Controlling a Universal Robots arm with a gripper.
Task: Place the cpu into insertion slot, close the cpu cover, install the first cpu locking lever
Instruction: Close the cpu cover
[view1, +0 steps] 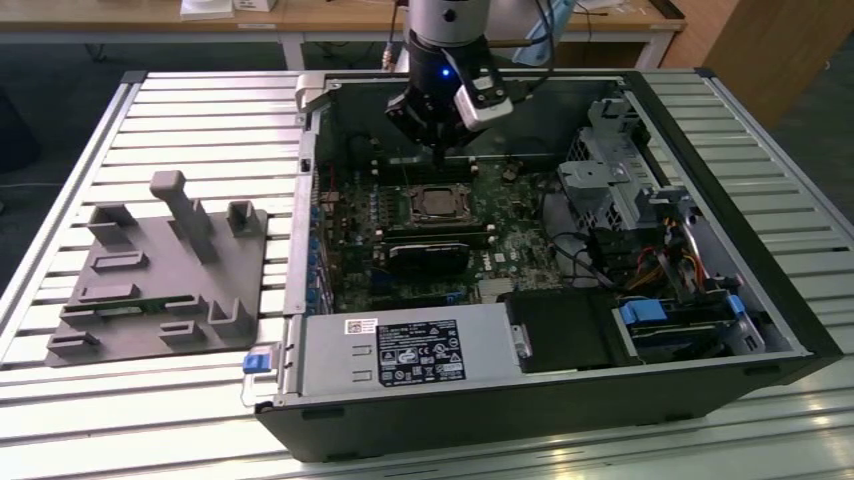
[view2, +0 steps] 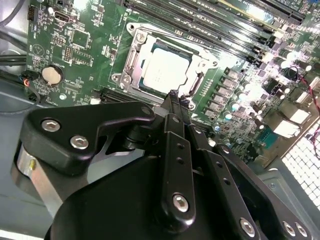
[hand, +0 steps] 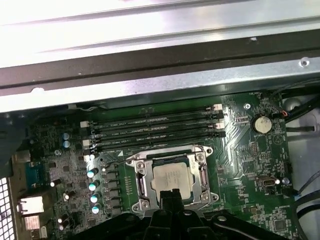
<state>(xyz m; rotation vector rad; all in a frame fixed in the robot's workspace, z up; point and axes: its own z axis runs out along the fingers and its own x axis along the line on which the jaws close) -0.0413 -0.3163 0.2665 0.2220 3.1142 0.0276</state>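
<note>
Your gripper (view1: 442, 158) hangs inside the open computer case (view1: 787, 330), directly over the insertion slot (hand: 170, 160) on the green motherboard (hand: 245, 165). The fingers are clenched together into a single narrow point and carry nothing. In both wrist views that point sits at the slot's edge, on the side facing away from the memory slots (hand: 155, 127). You cannot tell whether it touches the metal or hovers just above it. The cpu (hand: 172, 176) lies flat in the middle of the slot, its pale metal face upward and its edges square with the slot's edges. It lies just beyond the fingertips, toward the memory slots. The cpu cover (hand: 140, 180), a silver frame, appears folded down around the chip, with the chip's face showing through the frame's middle opening. By this reading the chip is seated and the cover looks closed. The fingers point straight down at the board.
</note>
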